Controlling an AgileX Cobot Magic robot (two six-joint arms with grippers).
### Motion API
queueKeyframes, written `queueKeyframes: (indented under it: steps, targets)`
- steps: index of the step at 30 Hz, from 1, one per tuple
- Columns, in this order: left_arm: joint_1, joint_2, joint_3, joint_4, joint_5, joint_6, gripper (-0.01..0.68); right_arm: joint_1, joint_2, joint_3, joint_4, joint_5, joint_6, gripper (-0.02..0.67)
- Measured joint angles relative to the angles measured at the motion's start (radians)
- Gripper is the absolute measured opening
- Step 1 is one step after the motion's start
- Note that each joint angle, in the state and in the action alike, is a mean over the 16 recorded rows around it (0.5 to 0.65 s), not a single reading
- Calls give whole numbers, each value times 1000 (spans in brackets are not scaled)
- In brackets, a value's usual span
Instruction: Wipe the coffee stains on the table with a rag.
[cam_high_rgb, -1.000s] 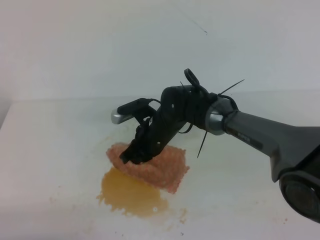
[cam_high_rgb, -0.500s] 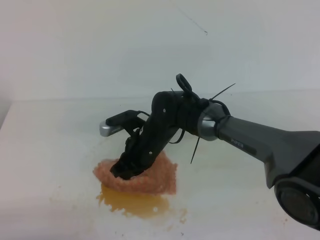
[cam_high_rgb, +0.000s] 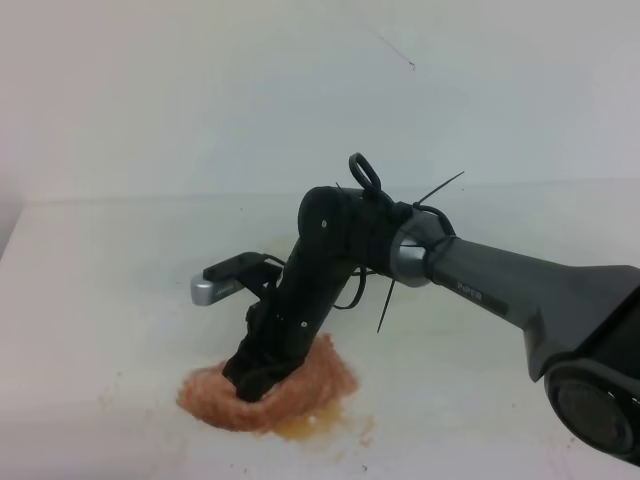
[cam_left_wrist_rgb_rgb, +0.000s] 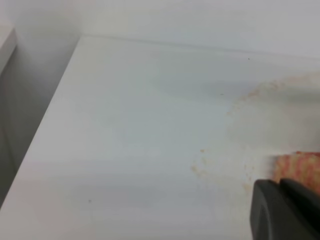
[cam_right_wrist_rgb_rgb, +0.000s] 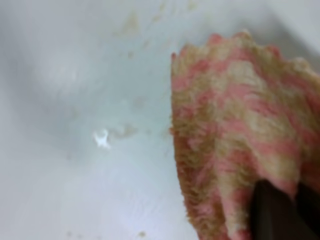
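Exterior high shows our right hand (cam_high_rgb: 250, 378) clamped on the rag (cam_high_rgb: 300, 390); the coffee stains (cam_high_rgb: 310, 428) may smear across the desk (cam_high_rgb: 100, 300).

Glossy white table (cam_high_rgb: 110, 300), marked with faint tan smears and small brown specks. Orange-pink rag (cam_high_rgb: 300, 390) with a nubbly check of pink and tan-yellow patches, browner where wet. Yellowish-brown coffee stains (cam_high_rgb: 315, 428) showing at the rag's near edge. Black right tool (cam_high_rgb: 250, 378) on a black and dark grey arm (cam_high_rgb: 500, 290) with a silver band.
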Motion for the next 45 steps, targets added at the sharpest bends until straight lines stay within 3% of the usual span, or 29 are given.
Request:
queueKeyframes:
  steps: [11,22,26,30,39,45]
  targets:
    - [0,0,0,0,-8,0,-2,3,-12,-5,-6,55,-11,35]
    - [0,0,0,0,-11,1,-2,3,-63,-86,-96,64,13,217]
    - [0,0,0,0,-9,0,-2,-5,-108,-131,-155,73,41,243]
    - [0,0,0,0,-9,0,-2,-26,-173,-167,-210,86,68,204]
    - [0,0,0,0,-11,1,-3,-88,-354,-183,-320,126,131,37]
    - [0,0,0,0,-12,1,-3,-110,-466,-110,-363,128,139,7]
